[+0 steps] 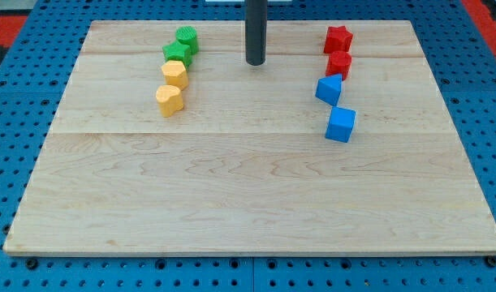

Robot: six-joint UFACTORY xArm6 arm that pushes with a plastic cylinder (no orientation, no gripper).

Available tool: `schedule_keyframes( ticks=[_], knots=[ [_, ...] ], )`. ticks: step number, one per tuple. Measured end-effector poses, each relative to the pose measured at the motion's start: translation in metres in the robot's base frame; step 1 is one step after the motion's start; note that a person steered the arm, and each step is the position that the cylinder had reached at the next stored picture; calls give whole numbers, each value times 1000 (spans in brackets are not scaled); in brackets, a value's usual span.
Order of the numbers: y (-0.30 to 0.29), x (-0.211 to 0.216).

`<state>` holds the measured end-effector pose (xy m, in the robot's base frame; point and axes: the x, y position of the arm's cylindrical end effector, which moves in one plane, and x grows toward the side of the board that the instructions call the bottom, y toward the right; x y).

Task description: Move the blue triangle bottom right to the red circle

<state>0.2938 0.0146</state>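
Note:
The blue triangle [329, 89] lies at the view's upper right, touching the lower left of the red circle [338, 65]. A red star [338, 39] sits just above the red circle. A blue cube [341, 124] lies just below the blue triangle. My tip [256, 62] is at the view's top centre, well to the left of the blue triangle and the red circle, touching no block.
At the view's upper left stand a green block [187, 38], a green star [176, 54], a yellow block [174, 75] and an orange-yellow block [170, 99] in a column. The wooden board [248, 186] ends at a blue pegboard surround.

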Motion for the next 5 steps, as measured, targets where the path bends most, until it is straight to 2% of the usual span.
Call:
schedule_keyframes(
  ticks=[1, 2, 3, 5],
  knots=[
    [6, 41],
    [6, 62],
    [33, 76],
    [77, 78]
  ],
)
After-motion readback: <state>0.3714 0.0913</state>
